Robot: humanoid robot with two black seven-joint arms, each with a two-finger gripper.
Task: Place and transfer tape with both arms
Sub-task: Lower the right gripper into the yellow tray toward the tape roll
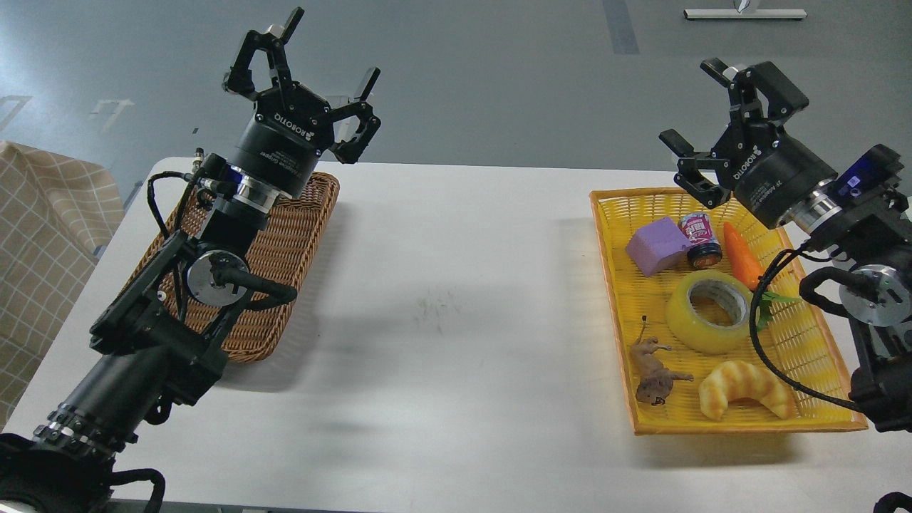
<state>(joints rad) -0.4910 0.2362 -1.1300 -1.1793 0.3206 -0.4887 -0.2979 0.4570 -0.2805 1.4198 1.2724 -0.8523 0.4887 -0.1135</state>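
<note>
One tape (710, 311), two open pincers.

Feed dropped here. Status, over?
Both claws open, empty: left, right. Tape flat in yellow basket. Carrot, croissant beside it.

Tape (709, 311) in right basket (819, 420), croissant toy (744, 388) before it; left basket (285, 242) opposite.
</note>
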